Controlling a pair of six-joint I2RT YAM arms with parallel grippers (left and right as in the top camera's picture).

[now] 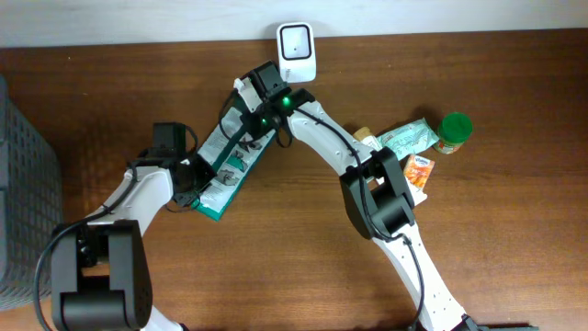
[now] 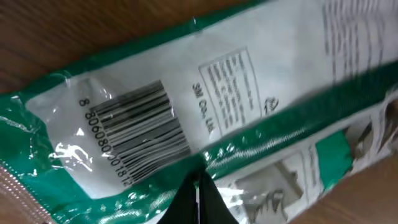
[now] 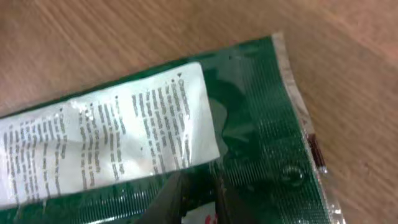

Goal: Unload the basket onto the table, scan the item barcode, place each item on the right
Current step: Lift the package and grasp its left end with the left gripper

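Note:
The item is a green and white plastic packet [image 1: 230, 172] lying slanted between both arms, below and left of the white scanner [image 1: 297, 42] at the table's far edge. Its barcode [image 2: 140, 132] faces the left wrist camera, on the white panel. My left gripper [image 2: 198, 194] is shut, its fingertips pinching the packet's green band at the lower end [image 1: 198, 176]. My right gripper [image 3: 198, 196] is slightly open over the green film near the packet's upper end [image 1: 250, 124], beside a white label of small print [image 3: 112, 146].
To the right lie a green-lidded jar [image 1: 453, 131], a pale green pouch [image 1: 409, 138] and a small orange pack [image 1: 420, 173]. A grey crate [image 1: 18, 184] stands at the left edge. The wooden table [image 1: 303, 248] surrounds them.

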